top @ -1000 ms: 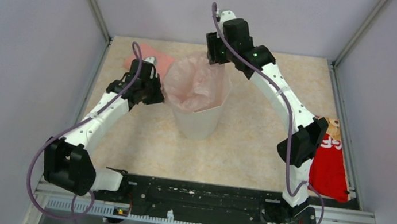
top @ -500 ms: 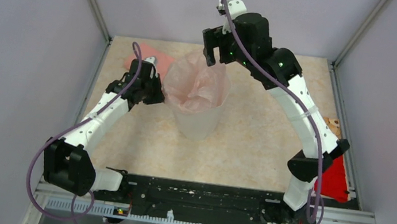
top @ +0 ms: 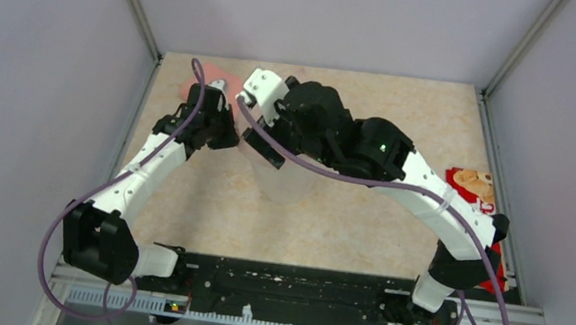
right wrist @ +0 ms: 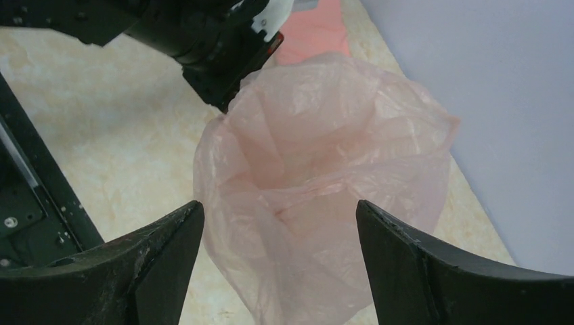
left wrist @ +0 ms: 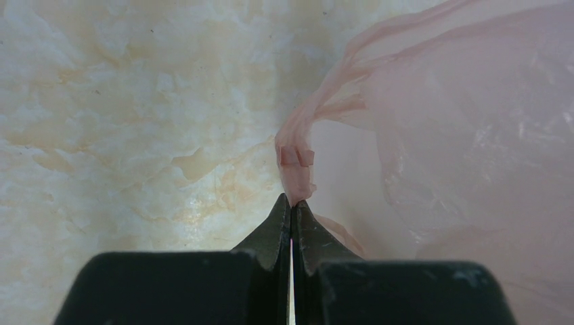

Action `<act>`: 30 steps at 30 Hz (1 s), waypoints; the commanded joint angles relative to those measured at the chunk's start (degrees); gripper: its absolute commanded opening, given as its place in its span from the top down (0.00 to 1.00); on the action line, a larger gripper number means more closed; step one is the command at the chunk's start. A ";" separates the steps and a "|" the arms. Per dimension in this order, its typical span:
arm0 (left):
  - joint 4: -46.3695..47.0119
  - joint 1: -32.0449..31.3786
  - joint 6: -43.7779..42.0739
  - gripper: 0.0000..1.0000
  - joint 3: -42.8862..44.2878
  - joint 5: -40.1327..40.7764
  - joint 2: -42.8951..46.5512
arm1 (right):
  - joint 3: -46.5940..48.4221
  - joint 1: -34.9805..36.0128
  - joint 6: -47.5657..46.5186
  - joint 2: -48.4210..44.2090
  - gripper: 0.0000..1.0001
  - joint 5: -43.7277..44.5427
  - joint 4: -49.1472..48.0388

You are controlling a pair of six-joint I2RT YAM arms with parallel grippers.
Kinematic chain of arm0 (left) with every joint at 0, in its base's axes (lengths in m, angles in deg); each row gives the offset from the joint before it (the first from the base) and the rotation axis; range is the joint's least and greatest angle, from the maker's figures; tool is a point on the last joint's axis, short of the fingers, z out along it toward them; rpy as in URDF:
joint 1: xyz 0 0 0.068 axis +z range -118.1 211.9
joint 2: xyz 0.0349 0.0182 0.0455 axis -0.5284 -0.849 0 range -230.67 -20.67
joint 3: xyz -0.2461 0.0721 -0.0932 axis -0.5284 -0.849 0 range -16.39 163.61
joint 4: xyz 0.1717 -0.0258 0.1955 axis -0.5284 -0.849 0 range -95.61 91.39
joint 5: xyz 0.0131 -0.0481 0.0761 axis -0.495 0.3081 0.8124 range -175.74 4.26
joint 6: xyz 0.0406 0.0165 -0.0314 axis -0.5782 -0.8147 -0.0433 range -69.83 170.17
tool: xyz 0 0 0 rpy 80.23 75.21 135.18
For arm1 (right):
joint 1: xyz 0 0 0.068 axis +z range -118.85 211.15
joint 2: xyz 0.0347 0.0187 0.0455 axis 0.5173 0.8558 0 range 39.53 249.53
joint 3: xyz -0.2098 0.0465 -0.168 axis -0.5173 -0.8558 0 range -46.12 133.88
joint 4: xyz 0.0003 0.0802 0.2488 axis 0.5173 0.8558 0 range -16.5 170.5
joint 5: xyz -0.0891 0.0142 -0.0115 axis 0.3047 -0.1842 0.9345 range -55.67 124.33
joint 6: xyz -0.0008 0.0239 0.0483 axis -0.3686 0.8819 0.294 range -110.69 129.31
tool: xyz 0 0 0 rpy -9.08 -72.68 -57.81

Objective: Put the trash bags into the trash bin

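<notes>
The pale pink trash bag (right wrist: 325, 169) is draped over the mouth of the trash bin (top: 283, 187), which my right arm mostly hides in the top view. My left gripper (left wrist: 292, 202) is shut on a bunched strip at the bag's left edge (left wrist: 296, 169), beside the bin (top: 221, 133). My right gripper (right wrist: 277, 203) is open wide and empty, held above the bag's open mouth and looking down into it. In the top view it sits over the bin (top: 264, 138). The left gripper also shows in the right wrist view (right wrist: 216, 51).
A folded salmon-pink cloth (right wrist: 313, 30) lies behind the left gripper near the back-left corner (top: 213, 77). A red packet with a bear picture (top: 471, 182) lies by the right wall. Grey walls close in the back and sides.
My right arm has swung from behind the bin forward and to the left, and now covers the bin from above. The left arm has stayed put, still holding the bag's edge.
</notes>
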 commanded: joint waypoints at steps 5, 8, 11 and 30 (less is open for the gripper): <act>1.68 -0.20 -0.88 1.00 2.56 -0.64 1.20 | -5.56 2.63 -5.20 -1.86 0.20 9.28 1.81; 1.68 -0.20 -0.97 1.00 2.65 -0.61 1.12 | -7.56 2.76 -5.48 -2.68 0.23 10.96 1.78; 1.69 -0.20 -1.12 1.00 2.89 -0.57 0.94 | -8.66 2.72 -5.08 -3.12 0.32 13.50 2.07; 2.14 -0.20 -1.32 1.00 2.58 -1.96 0.40 | -39.04 -5.18 28.92 -26.13 1.00 23.74 -15.36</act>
